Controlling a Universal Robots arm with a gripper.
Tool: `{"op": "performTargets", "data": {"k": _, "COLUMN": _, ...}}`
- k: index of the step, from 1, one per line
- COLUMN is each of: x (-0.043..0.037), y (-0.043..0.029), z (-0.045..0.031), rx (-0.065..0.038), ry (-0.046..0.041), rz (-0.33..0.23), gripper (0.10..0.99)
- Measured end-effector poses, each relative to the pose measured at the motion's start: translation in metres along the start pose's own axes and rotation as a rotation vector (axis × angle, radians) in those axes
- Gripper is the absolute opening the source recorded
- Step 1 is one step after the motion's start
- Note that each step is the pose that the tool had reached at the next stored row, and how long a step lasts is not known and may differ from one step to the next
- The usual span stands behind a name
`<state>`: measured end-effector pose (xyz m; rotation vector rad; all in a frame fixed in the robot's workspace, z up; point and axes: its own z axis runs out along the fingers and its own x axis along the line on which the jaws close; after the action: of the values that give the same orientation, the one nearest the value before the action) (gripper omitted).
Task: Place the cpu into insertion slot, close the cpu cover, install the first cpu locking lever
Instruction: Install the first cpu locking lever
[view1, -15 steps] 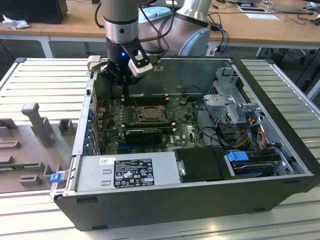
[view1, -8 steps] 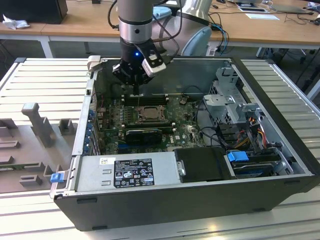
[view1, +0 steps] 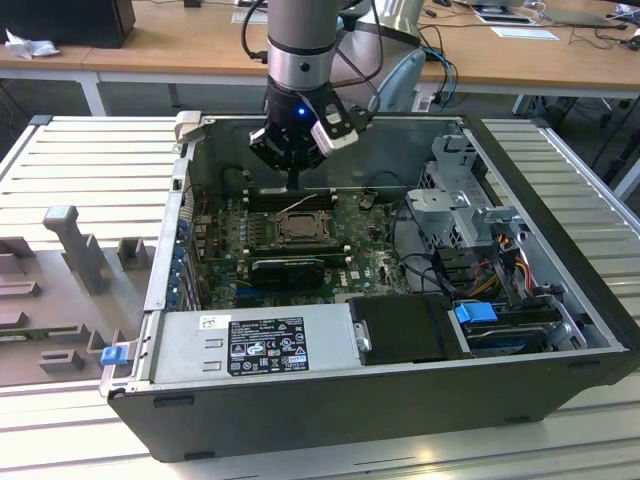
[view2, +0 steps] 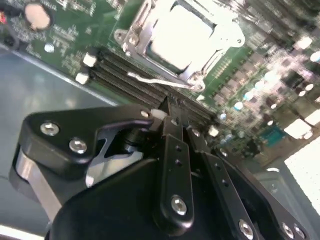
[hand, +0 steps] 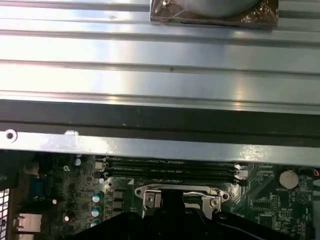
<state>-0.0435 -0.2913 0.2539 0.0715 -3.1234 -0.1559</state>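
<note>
The cpu (view2: 182, 35) shows its pale metal face inside the insertion slot (view1: 297, 229) on the green motherboard (view1: 355, 262). The cpu cover (view2: 160, 65) lies flat around it as a silver frame. A thin wire locking lever (view2: 150, 80) runs along the socket's edge on the gripper's side, standing free of the frame. My gripper (view2: 169, 107) hangs just above the board beside that lever, fingers together with nothing between them. In the exterior view the gripper (view1: 293, 183) is beyond the far edge of the socket. The first wrist view has the socket's metal rim (hand: 175, 192) partly behind the gripper body.
The board sits deep in an open black computer case (view1: 330, 410). Long black memory slots (view2: 125, 75) run between the gripper and the socket. A power supply (view1: 255, 345) lines the near side, and a drive cage (view1: 460, 205) with cables stands at the exterior view's right.
</note>
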Motion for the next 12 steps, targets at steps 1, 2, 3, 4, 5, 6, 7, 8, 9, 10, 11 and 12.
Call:
{"op": "performTargets", "data": {"k": 1, "x": -0.0002, "y": -0.0014, "z": 0.0009, "rx": -0.021, "ry": -0.0011, "rz": -0.001, "gripper": 0.106}}
{"op": "performTargets", "data": {"k": 2, "x": -0.0001, "y": -0.0020, "z": 0.0031, "rx": -0.021, "ry": -0.0010, "rz": 0.000, "gripper": 0.106}}
{"op": "performTargets", "data": {"k": 3, "x": -0.0003, "y": -0.0023, "z": 0.0056, "rx": -0.020, "ry": -0.0009, "rz": 0.000, "gripper": 0.106}}
{"op": "performTargets", "data": {"k": 4, "x": -0.0012, "y": -0.0027, "z": 0.0088, "rx": -0.018, "ry": -0.0008, "rz": -0.001, "gripper": 0.106}}
{"op": "performTargets", "data": {"k": 5, "x": -0.0025, "y": -0.0031, "z": 0.0120, "rx": -0.017, "ry": -0.0008, "rz": 0.000, "gripper": 0.106}}
{"op": "performTargets", "data": {"k": 6, "x": -0.0032, "y": -0.0032, "z": 0.0131, "rx": -0.016, "ry": -0.0008, "rz": 0.000, "gripper": 0.106}}
{"op": "performTargets", "data": {"k": 7, "x": -0.0038, "y": -0.0033, "z": 0.0139, "rx": -0.014, "ry": -0.0009, "rz": 0.000, "gripper": 0.106}}
{"op": "performTargets", "data": {"k": 8, "x": -0.0046, "y": -0.0034, "z": 0.0148, "rx": -0.009, "ry": -0.0008, "rz": 0.000, "gripper": 0.106}}
{"op": "performTargets", "data": {"k": 9, "x": -0.0054, "y": -0.0036, "z": 0.0158, "rx": -0.007, "ry": -0.0010, "rz": 0.000, "gripper": 0.106}}
{"op": "performTargets", "data": {"k": 10, "x": -0.0065, "y": -0.0039, "z": 0.0184, "rx": -0.007, "ry": -0.0009, "rz": -0.001, "gripper": 0.106}}
{"op": "performTargets", "data": {"k": 11, "x": -0.0071, "y": -0.0039, "z": 0.0207, "rx": -0.007, "ry": -0.0010, "rz": -0.001, "gripper": 0.106}}
{"op": "performTargets", "data": {"k": 12, "x": -0.0089, "y": -0.0026, "z": 0.0232, "rx": -0.006, "ry": -0.0009, "rz": -0.001, "gripper": 0.106}}
